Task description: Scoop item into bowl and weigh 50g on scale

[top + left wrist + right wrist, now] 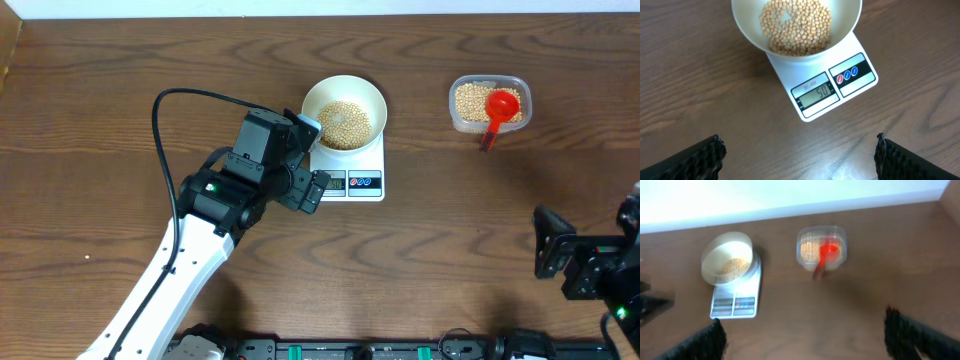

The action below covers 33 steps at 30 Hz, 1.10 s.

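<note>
The white bowl (343,110) sits on the white scale (358,183) and holds a heap of tan beans (345,123). In the left wrist view the bowl (750,25) and beans (796,25) are at the top, and the scale's display (815,93) reads about 50. My left gripper (305,165) is open and empty, just left of the scale; its fingers (799,157) frame bare table. My right gripper (560,255) is open and empty at the table's right front; its view (802,335) shows the bowl (726,255) and scale (735,302) far off.
A clear plastic tub (489,104) with more beans and a red scoop (499,110) stands at the back right; it also shows in the right wrist view (822,247). A black cable (170,140) loops from the left arm over the table.
</note>
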{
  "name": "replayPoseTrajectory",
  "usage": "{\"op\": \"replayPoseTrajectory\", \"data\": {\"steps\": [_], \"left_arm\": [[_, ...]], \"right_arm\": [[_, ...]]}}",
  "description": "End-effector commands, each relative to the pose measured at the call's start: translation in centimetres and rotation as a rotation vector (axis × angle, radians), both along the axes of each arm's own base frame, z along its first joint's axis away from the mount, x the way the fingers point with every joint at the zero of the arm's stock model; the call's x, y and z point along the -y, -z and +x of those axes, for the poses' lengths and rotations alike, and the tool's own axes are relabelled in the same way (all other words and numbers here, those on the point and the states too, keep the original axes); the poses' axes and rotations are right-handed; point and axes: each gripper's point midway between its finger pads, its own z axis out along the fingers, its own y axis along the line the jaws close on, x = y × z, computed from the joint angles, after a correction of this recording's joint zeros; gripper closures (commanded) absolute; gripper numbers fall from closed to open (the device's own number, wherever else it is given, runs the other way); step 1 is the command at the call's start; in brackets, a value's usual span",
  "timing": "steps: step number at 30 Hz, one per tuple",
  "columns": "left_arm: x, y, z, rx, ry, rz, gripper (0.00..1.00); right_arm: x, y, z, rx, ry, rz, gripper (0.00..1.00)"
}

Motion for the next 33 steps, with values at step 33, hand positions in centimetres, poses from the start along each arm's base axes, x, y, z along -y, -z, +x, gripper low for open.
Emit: {"op": "replayPoseTrajectory", "data": {"steps": [33], "left_arm": [[-0.1, 0.1, -0.1, -0.002, 0.008, 0.002, 0.03]], "right_arm": [[1.2, 18.7, 8.4, 0.576, 0.012, -0.093, 0.01]]}}
